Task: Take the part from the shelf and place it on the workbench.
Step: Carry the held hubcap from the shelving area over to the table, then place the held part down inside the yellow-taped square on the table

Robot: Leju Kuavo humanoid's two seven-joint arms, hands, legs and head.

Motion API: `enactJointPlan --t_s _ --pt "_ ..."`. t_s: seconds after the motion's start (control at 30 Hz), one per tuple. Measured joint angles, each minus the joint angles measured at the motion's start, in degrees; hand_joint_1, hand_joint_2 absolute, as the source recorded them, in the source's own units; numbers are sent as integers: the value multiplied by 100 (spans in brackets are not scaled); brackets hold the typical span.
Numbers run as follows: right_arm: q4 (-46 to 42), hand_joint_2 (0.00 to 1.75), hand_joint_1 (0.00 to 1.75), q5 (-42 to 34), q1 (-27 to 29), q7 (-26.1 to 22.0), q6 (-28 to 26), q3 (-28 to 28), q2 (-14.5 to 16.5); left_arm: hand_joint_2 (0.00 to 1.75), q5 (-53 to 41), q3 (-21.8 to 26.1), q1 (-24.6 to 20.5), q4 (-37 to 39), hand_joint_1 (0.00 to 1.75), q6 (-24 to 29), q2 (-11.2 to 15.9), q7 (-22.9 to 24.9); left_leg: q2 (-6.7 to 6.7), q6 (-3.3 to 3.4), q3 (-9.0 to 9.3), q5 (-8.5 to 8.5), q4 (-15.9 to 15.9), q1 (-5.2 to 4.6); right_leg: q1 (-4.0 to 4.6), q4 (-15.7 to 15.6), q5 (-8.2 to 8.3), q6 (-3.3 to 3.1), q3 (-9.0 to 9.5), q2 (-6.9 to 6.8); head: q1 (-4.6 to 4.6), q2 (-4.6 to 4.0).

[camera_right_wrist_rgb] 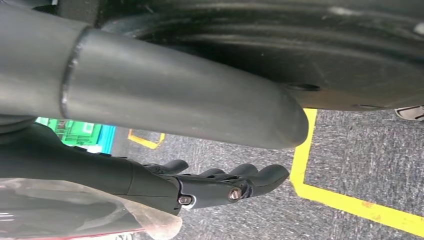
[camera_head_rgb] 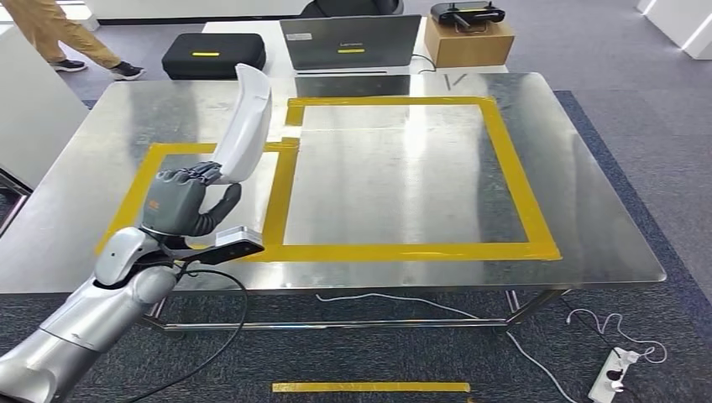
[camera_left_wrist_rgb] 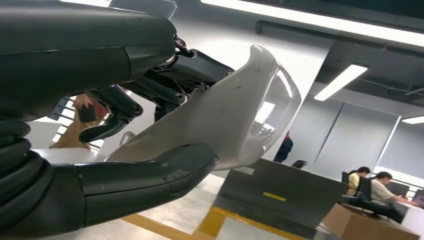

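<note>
Head view: left hand (camera_head_rgb: 180,201) holds curved white part (camera_head_rgb: 248,126) (glossy).

The part (camera_head_rgb: 248,126) is glossy white plastic, the workbench (camera_head_rgb: 403,185) smooth reflective metal, the floor (camera_head_rgb: 638,50) rough grey carpet.

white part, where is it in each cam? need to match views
Head view: the white part stands upright in the left hand, over the table's left side.
Left wrist view: mid-frame, between thumb and fingers.
Right wrist view: not in it.
Shared landmark: yellow tape on the table.
</note>
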Motion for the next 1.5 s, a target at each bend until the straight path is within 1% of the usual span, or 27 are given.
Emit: enactJointPlan --t_s 0.17,0.4,0.63,0.73,1.1,1.47,1.5 --pt "0 0 0 -31 -2 10 5 2 -1 175 -177 73 -135 396 175 51 55 188 0 0 -1 0 1 -4 -4 -1 0 1 1 1 1 0" --pt "0 0 0 -56 -3 26 4 4 -1 175 -353 192 -221 764 175 136 134 273 0 1 -1 0 1 -4 -4 -1 0 1 0 -1 -1 0" --pt "0 0 0 -100 -4 25 -5 25 -1 175 -1091 196 -255 913 175 140 202 733 0 0 -1 -1 1 -4 -4 -1 0 1 -1 0 0 -2" --pt "0 0 0 -109 -3 24 -14 50 0 175 -1299 196 -265 969 175 140 242 845 0 0 -1 -1 1 -4 -4 -1 0 1 -1 0 0 -1" --pt "0 0 0 -142 -6 24 -30 94 0 175 -1631 173 -293 1094 175 128 306 978 0 1 -1 0 2 -4 -4 -1 0 1 -1 0 -1 0" --pt "0 0 0 -164 -7 21 -33 99 0 175 -1677 156 -327 1178 175 101 306 1009 0 0 0 0 2 -4 -4 -1 1 1 -1 0 0 0" --pt "1 0 0 -169 -7 19 -35 100 0 175 -1678 150 -330 1181 131 80 306 1009 0 0 -1 0 2 -4 -4 -1 1 1 -1 0 0 0"
